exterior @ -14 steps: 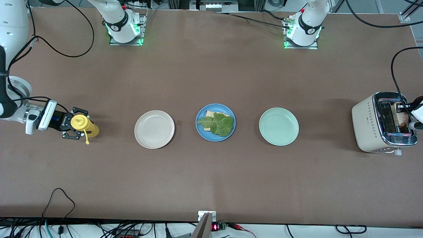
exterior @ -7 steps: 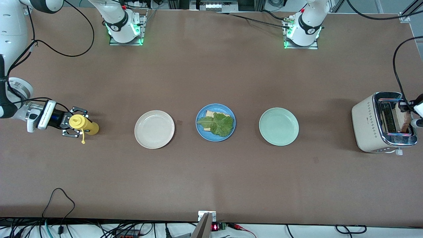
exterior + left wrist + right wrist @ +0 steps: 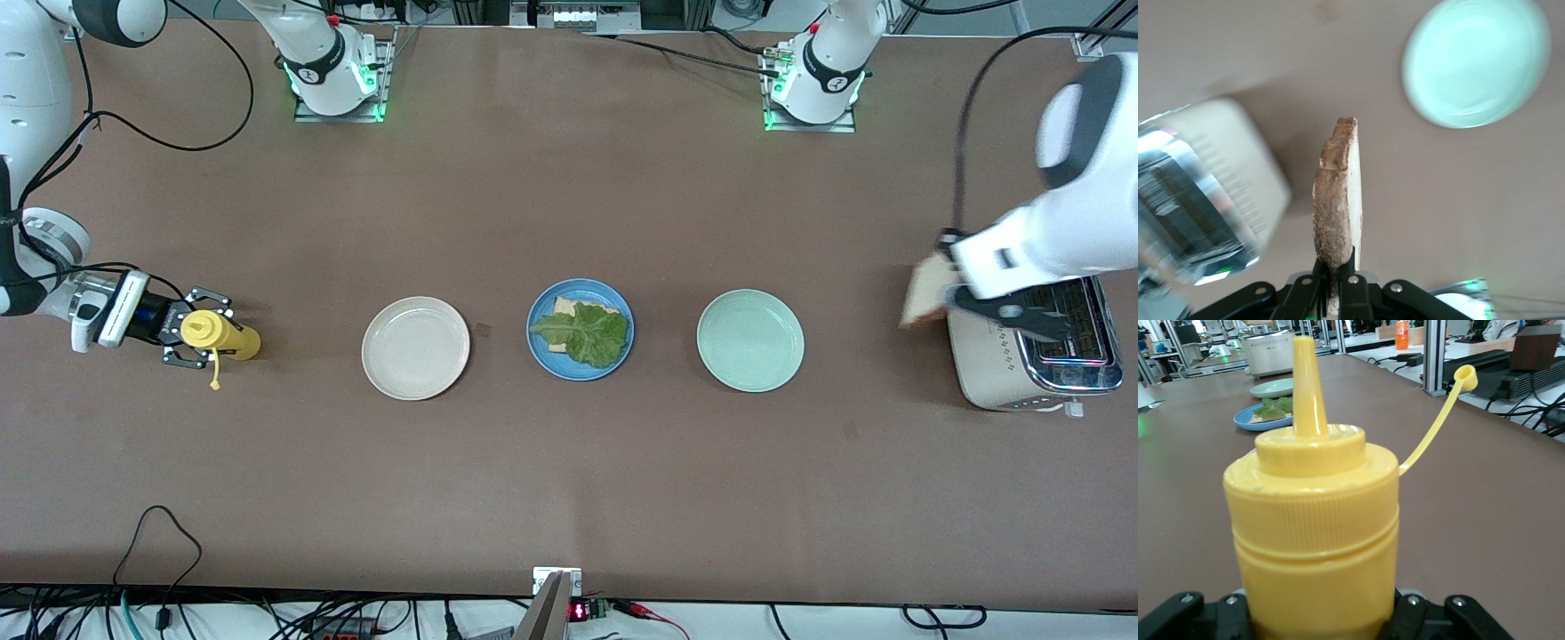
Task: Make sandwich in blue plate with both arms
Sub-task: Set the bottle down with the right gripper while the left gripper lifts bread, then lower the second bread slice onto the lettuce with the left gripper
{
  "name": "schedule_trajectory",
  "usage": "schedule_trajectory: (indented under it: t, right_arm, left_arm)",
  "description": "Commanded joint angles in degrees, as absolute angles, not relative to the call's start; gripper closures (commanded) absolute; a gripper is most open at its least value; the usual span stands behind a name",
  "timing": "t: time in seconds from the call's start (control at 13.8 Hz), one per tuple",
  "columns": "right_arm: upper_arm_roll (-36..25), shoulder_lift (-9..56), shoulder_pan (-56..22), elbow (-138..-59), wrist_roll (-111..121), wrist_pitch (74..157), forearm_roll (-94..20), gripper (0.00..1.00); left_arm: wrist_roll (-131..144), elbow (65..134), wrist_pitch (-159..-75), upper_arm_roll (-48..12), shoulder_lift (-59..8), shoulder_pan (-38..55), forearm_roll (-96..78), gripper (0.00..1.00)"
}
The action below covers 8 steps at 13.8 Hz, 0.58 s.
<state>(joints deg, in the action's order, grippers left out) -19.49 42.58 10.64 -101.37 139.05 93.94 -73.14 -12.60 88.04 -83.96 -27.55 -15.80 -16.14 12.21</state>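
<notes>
The left gripper (image 3: 1335, 283) pinched a bread slice (image 3: 1338, 203) tight over the toaster (image 3: 1031, 351), to top the blue plate (image 3: 580, 330). The right gripper (image 3: 191, 339) squeezed the yellow bottle (image 3: 220, 335).

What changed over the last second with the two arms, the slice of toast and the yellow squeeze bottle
The left gripper, shut on the toasted bread slice, lifted it out of the cream toaster and swung it toward the pale green plate. The right gripper, holding the yellow squeeze bottle, drew slightly toward the right arm's end. The beige plate and the blue plate with bread and lettuce stayed put.
</notes>
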Motion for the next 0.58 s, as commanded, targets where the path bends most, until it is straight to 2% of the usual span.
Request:
schedule_trajectory:
  t: [0.0,0.22,0.36,0.51]
  right_arm:
    - [-18.5,42.4,11.6,-101.2,138.7,94.7,-76.0,1.00]
    - [-18.4,42.8,11.5,-101.4,138.3,96.7,-79.4,1.00]
    - [-18.4,42.9,11.4,-102.4,138.2,96.9,-81.4,1.00]
    - [-18.4,42.9,11.3,-103.6,138.3,97.0,-81.7,1.00]
  left_arm:
    - [-8.6,86.1,-83.1,-27.7,-19.1,-9.4,5.0,0.99]
    - [-2.0,83.7,-88.0,-27.6,-25.9,-0.7,-5.5,0.99]
    - [0.2,83.5,-93.3,-27.7,-28.5,1.1,-12.9,0.99]
    - [-0.7,84.4,-99.0,-27.7,-31.4,1.2,-27.3,1.00]
